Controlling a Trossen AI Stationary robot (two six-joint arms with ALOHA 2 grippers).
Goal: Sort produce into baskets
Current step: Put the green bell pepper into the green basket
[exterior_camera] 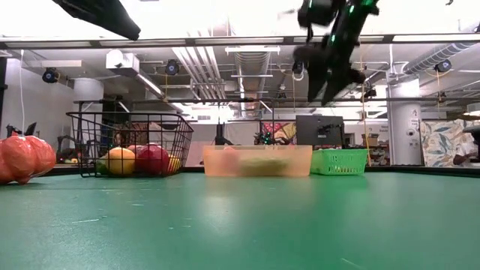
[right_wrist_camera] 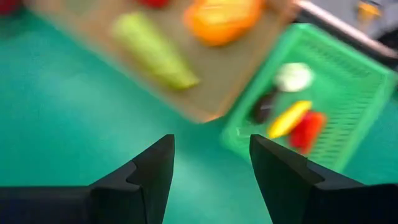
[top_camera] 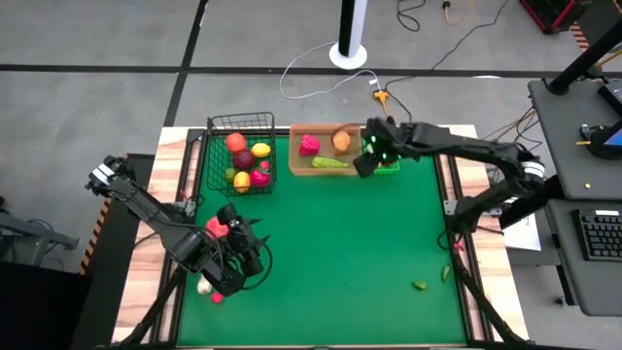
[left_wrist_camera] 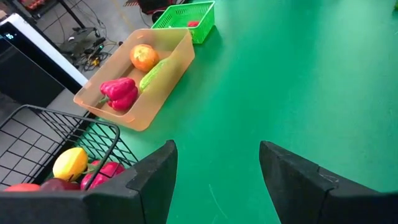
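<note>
The right gripper [top_camera: 363,163] hangs above the worktop's [top_camera: 369,253] far edge, beside the green bin [right_wrist_camera: 348,81], its fingers parted and holding nothing. In that bin lie a yellow piece [right_wrist_camera: 287,118], a red piece [right_wrist_camera: 309,130], a dark piece [right_wrist_camera: 263,107] and a pale round one [right_wrist_camera: 294,76]. The tan tray [left_wrist_camera: 163,74] next to it carries a pink pepper [left_wrist_camera: 119,93], an orange fruit [left_wrist_camera: 143,57] and a green cucumber [left_wrist_camera: 153,74]. The black wire basket [top_camera: 240,156] holds red and yellow fruit. The left gripper [left_wrist_camera: 214,180] waits near the worktop's left edge, fingers apart and empty.
</note>
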